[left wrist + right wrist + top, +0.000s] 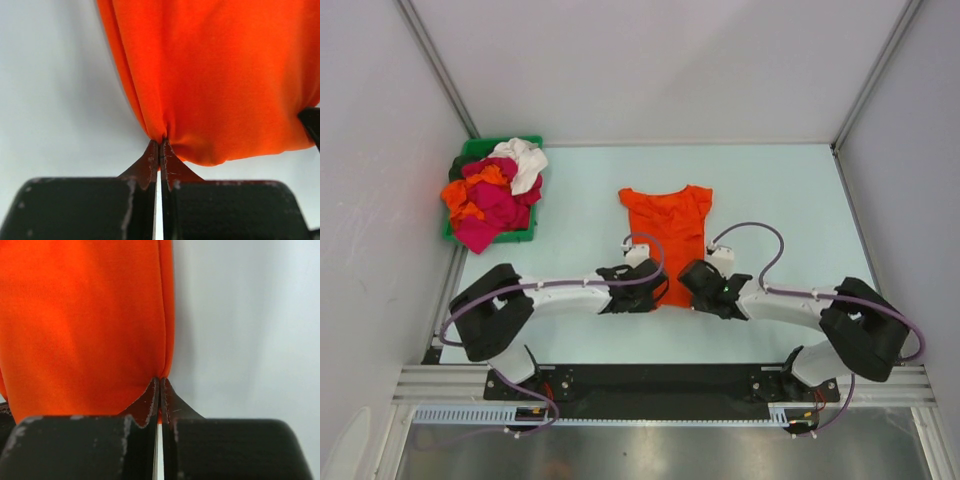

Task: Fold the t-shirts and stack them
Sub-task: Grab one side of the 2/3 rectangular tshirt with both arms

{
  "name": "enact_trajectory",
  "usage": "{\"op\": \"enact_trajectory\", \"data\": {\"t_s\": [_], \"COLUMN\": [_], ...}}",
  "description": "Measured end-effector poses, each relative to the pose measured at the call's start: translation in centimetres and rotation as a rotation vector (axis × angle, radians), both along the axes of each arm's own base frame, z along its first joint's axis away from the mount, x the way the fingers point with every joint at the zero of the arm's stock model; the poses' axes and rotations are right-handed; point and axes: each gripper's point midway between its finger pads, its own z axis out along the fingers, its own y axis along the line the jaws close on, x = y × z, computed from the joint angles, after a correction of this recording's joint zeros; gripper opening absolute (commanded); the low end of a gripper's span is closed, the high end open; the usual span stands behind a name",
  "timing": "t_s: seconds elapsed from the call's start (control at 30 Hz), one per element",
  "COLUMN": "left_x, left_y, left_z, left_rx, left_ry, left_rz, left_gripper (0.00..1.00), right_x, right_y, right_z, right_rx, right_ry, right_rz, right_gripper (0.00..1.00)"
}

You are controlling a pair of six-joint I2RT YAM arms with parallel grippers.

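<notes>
An orange t-shirt (666, 232) lies lengthwise in the middle of the table, spread out flat, with its sleeves at the far end. My left gripper (653, 296) is shut on the near left corner of its hem (159, 134). At the near right corner (161, 371), my right gripper (686, 283) is shut on the cloth too. In both wrist views the fingertips pinch bunched orange cloth. More t-shirts (492, 196) in orange, magenta and white sit heaped at the far left.
A green bin (472, 150) at the far left holds the heap of shirts. Grey walls close in the table on the left, right and back. Both arms reach inward from the near edge, elbows out to the sides.
</notes>
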Motion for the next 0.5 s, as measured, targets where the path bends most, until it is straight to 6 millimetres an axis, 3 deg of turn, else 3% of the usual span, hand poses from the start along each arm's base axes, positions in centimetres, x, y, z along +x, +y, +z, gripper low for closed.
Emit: {"op": "enact_trajectory", "data": {"t_s": [0.23, 0.5], "left_x": [-6.0, -10.3], "left_y": [1.0, 3.3], "left_z": [0.0, 0.6], "left_rx": [-0.008, -0.005], "left_ry": [0.035, 0.085], "left_rz": [-0.037, -0.028], "left_gripper": [0.0, 0.0], "right_x": [-6.2, -10.2], "right_y": [-0.4, -1.2], "right_z": [-0.1, -0.1], "right_rx": [0.002, 0.007], "right_ry": [0.051, 0.102], "right_rz": [0.048, 0.042], "right_gripper": [0.0, 0.0]}}
